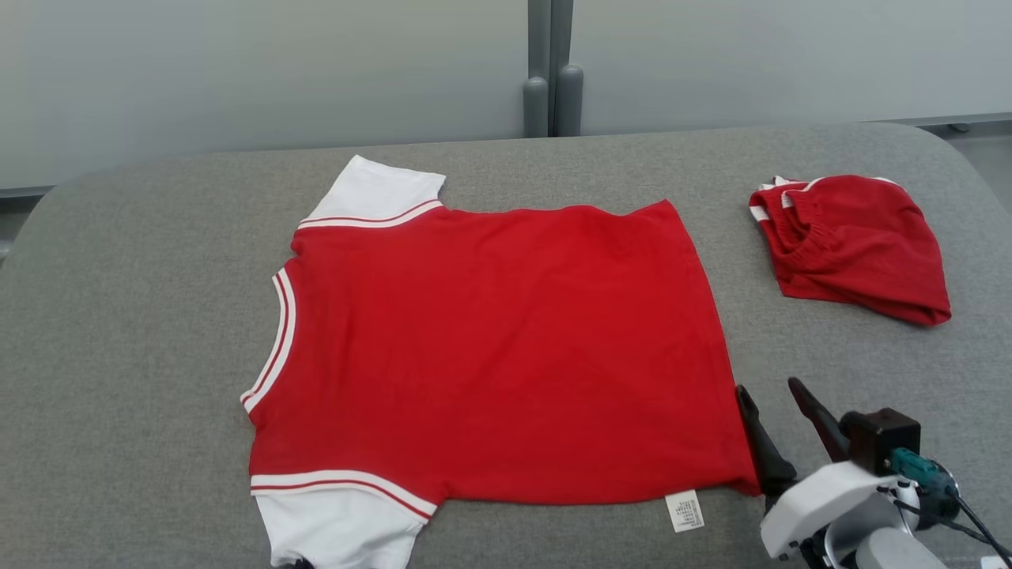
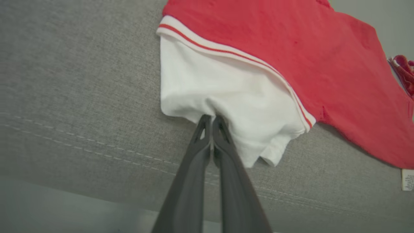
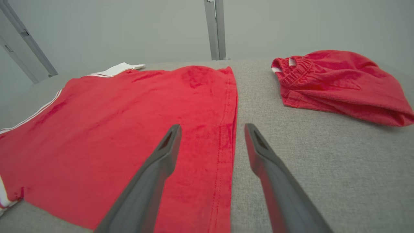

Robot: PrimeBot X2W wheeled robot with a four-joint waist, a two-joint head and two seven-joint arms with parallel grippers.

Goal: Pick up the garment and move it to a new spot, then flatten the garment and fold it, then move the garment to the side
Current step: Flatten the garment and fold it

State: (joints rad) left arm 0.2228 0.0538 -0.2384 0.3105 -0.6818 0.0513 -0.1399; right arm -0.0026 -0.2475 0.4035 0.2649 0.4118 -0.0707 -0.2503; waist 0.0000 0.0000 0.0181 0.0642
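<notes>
L gripper (image 2: 212, 119) clenched on white sleeve (image 2: 226, 97) of shirt (image 1: 490, 348); R gripper (image 3: 212, 127) wide open astride hem (image 3: 226, 139).

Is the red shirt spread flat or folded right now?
Spread flat, unfolded: the red shirt lies open on the grey table, both white sleeves out, hem straight. Left fingers pinch one sleeve.

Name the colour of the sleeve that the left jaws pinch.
The sleeve is white; best in the left wrist view.
</notes>
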